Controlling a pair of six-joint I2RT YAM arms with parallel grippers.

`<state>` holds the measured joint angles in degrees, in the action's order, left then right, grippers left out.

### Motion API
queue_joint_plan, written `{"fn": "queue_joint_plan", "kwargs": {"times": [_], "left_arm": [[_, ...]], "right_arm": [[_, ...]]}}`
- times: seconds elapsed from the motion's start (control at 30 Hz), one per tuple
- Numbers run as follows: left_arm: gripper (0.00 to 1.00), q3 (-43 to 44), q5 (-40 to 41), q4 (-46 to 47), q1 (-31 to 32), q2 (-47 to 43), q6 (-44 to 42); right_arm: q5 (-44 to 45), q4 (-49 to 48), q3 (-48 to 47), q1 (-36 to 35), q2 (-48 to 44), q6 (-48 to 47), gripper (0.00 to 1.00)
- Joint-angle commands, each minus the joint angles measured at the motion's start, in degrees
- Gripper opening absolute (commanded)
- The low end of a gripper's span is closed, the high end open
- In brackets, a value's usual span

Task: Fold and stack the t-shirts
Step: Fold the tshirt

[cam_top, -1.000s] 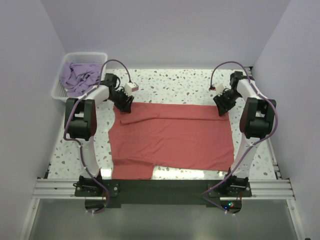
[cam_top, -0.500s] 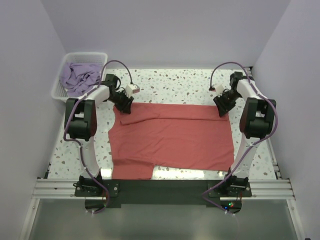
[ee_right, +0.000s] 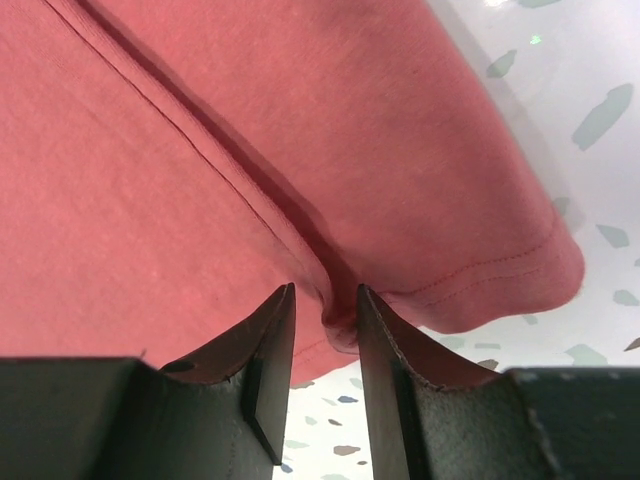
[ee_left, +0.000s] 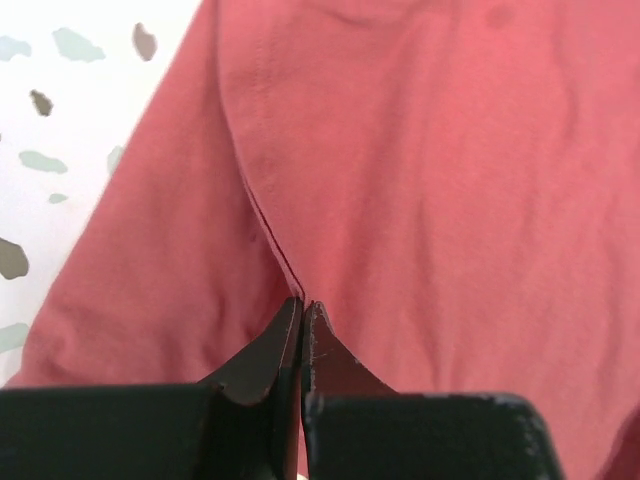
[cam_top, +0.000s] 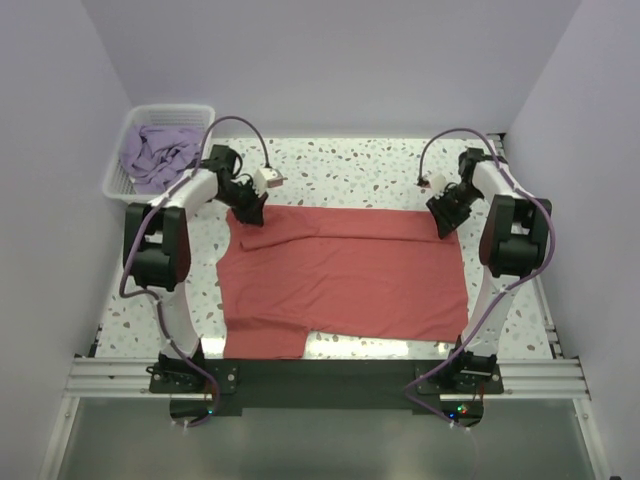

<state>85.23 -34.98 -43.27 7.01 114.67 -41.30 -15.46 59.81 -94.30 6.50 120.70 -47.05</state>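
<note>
Flat on the speckled table (cam_top: 350,165), pretty much dead center, the coral-red t-shirt (cam_top: 345,275) is laid out with its long axis running left to right, sleeves left, hem right. The lavender t-shirt (cam_top: 155,155) is heaped in the white basket (cam_top: 118,175), far left. The far-left sleeve fold is pinched tight by the left gripper (ee_left: 303,310). A ridge at the far-right corner is straddled by the right gripper (ee_right: 325,305), jaws narrowly apart; an actual clamp can't be told.

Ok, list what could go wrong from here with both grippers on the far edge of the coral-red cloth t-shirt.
The left gripper pinches only a thin fold of the coral-red cloth t-shirt at its very tips; it may slip on lifting.
The right gripper has its jaws apart around the hem fold; if loose, one side rises alone and the shirt skews.
</note>
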Motion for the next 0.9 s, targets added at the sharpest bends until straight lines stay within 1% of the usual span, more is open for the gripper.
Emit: {"fn": "queue_joint_plan", "kwargs": {"times": [0.0, 0.07, 0.17, 0.33, 0.4, 0.47, 0.53, 0.57, 0.6, 0.67, 0.7, 0.8, 0.87], "left_arm": [[0.0, -1.47, -4.04, -5.5, 0.9, -6.12, -5.63], [0.0, -3.14, -5.09, -7.17, 1.25, -7.7, -8.44], [0.0, -6.47, -6.94, -10.69, 1.87, -10.16, -13.0], [0.0, -15.24, -5.37, -13.07, 4.32, -13.94, -20.91], [0.06, -19.2, -3.26, -11.07, 5.12, -16.14, -21.72], [0.09, -21.59, -1.85, -9.74, 6.26, -17.72, -23.99], [0.13, -25.0, 0.35, -7.72, 7.58, -20.62, -26.19], [0.17, -25.9, 0.88, -7.1, 7.93, -21.59, -26.64], [0.25, -26.86, 1.23, -6.92, 8.11, -22.9, -27.34], [0.33, -26.87, 1.32, -7.7, 8.29, -23.7, -28.83], [0.42, -26.44, 1.23, -7.97, 8.2, -23.88, -28.84], [0.49, -23.72, 0.27, -10.08, 8.2, -23.09, -29.02], [0.5, -21.52, -0.52, -9.74, 7.76, -21.69, -25.43]], "right_arm": [[1.57, 1.89, 1.31, 0.26, -3.54, -2.25, 0.34], [2.63, 1.8, 2.45, 0.27, -4.07, -3.13, 0.32], [3.51, 1.8, 3.51, 0.35, -4.69, -3.66, 0.31], [4.56, 2.15, 4.65, 0.7, -5.65, -4.72, 0.3], [5.18, 2.41, 5.35, 0.88, -6.01, -5.51, 0.29], [5.36, 2.68, 6.06, 1.06, -6.53, -6.3, 0.29], [5.71, 2.68, 6.58, 1.06, -6.97, -6.74, 0.29], [5.71, 2.94, 7.02, 1.06, -7.32, -7.18, 0.29], [5.19, 3.55, 7.03, 1.14, -7.5, -7.53, 0.29], [4.57, 4.43, 7.11, 1.14, -8.2, -8.06, 0.32], [3.87, 4.87, 6.77, 1.06, -8.47, -8.32, 0.34], [2.29, 7.42, 5.36, 1.14, -8.82, -8.41, 0.38], [0.26, 8.65, 3.43, 1.14, -9.17, -7.63, 0.39]]}}
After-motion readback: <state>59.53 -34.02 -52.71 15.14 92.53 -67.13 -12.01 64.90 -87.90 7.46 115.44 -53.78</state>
